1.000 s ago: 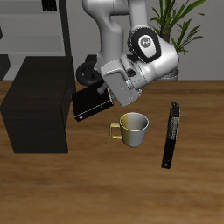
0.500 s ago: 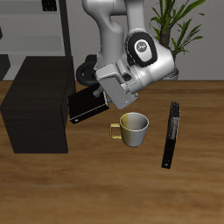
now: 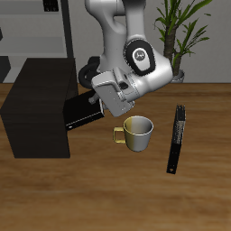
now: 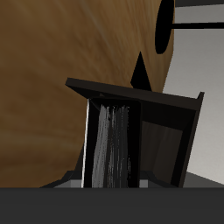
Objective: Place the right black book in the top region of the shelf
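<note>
My gripper [image 3: 96,103] is shut on the right black book [image 3: 81,112], a chunky black hardcover. It holds the book tilted in the air, above the table. The book's far end reaches the right side of the shelf [image 3: 36,104], the large black box. In the wrist view the book [image 4: 140,98] hangs open-edged below the gripper [image 4: 109,179], with its pale page edge [image 4: 111,144] showing. The fingertips are mostly hidden by the book.
A pale yellow mug [image 3: 138,133] stands on the table just under the arm. A long thin black book [image 3: 175,137] lies beside it. A tall grey open-frame rack [image 3: 36,27] and a potted plant [image 3: 182,32] stand at the back.
The gripper has carried the book sideways toward the shelf, and slightly downward. The book's end now overlaps the shelf's edge. The mug and the thin book have not moved.
</note>
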You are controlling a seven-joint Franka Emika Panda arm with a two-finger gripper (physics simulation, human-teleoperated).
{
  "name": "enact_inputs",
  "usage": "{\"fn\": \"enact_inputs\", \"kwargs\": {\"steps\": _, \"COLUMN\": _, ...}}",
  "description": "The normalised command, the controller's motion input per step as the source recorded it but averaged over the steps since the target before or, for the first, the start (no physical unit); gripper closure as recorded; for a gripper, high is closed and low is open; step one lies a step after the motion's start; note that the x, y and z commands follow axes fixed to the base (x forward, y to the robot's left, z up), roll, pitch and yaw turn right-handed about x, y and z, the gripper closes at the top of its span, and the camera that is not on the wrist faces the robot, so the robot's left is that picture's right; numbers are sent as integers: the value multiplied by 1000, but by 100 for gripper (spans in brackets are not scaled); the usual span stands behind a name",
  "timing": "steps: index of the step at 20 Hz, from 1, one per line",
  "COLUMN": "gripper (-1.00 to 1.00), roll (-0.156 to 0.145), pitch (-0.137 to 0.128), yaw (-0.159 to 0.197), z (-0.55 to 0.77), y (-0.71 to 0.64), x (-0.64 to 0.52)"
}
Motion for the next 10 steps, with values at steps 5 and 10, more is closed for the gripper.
{"fn": "enact_inputs", "kwargs": {"steps": 5, "gripper": 100, "roll": -41, "pitch": 24, "yaw": 3, "z": -22, "y": -174, "x": -16}}
{"fn": "enact_inputs", "kwargs": {"steps": 10, "gripper": 100, "roll": -48, "pitch": 1, "yaw": -20, "z": 54, "y": -241, "x": -24}}
